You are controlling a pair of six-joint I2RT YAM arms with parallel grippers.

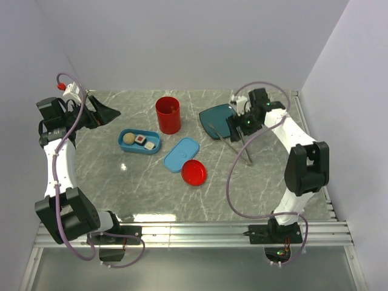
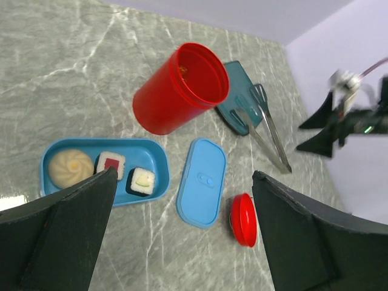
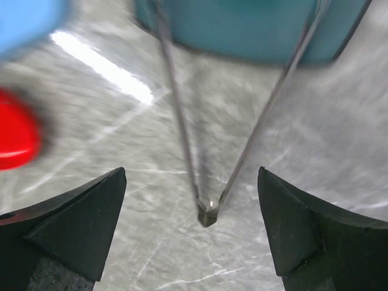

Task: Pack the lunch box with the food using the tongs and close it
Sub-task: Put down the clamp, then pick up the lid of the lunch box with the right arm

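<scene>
- Right gripper (image 1: 237,124), centre right of the overhead view, hangs with jaws spread above the tongs (image 1: 228,142); the lunch box (image 1: 154,145), centre left, holds food (image 1: 129,139), with its lid (image 1: 182,154) beside it.
- Left gripper (image 2: 185,174), left wrist view: jaws spread wide, lunch box at lower left.
- Right wrist view: the tongs' hinge lies between the spread fingers (image 3: 73,224), touching neither.

The table (image 1: 121,182) has a grey marble-look top, smooth and polished enough to show bright glare near the lower edge of the overhead view. The tongs (image 2: 271,130), right of centre, are thin bare metal with a silvery shine, while the lunch box (image 2: 159,159), its lid (image 2: 201,182), the red cup (image 2: 163,103) and the small red cap (image 1: 194,173) look like smooth, slightly glossy plastic. The teal plate (image 1: 215,113) at upper right looks duller, and the bun (image 2: 71,168) at lower left has a matt surface.
</scene>
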